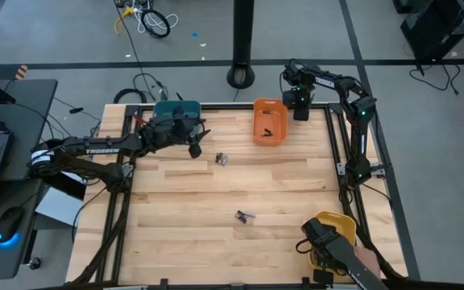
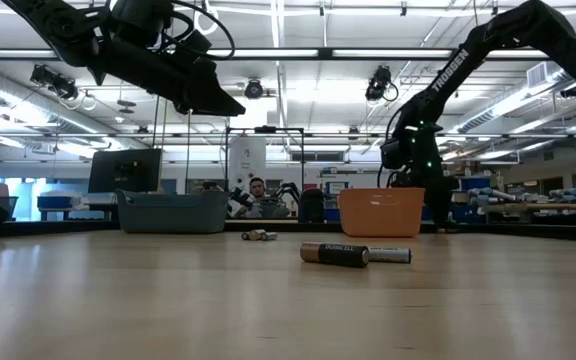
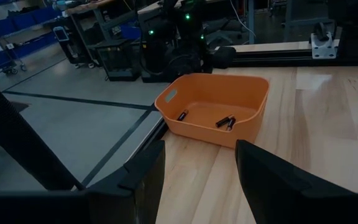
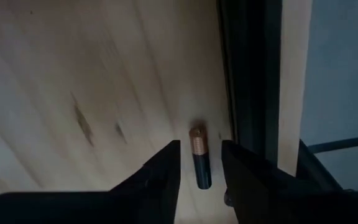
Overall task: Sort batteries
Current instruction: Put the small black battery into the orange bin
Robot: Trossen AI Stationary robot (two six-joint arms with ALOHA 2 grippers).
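A dark battery with a copper end (image 4: 199, 163) lies on the wood beside the black frame rail (image 4: 248, 74) at the table's far edge, right of the orange bin (image 1: 270, 122). My right gripper (image 4: 201, 147) points down over it, open, one finger on either side with a gap to each. The orange bin holds three batteries (image 3: 224, 122). More batteries lie loose on the table (image 1: 221, 159) (image 1: 246, 216) (image 2: 335, 254). My left gripper (image 3: 199, 149) hangs open and empty above the table next to the teal bin (image 1: 176, 111).
A yellow bin (image 1: 338, 223) stands at the near right corner, with a person's hand (image 1: 366, 259) and a dark object at it. Black frame rails run along the table's edges. A laptop and a mouse sit on a desk to the left of the table.
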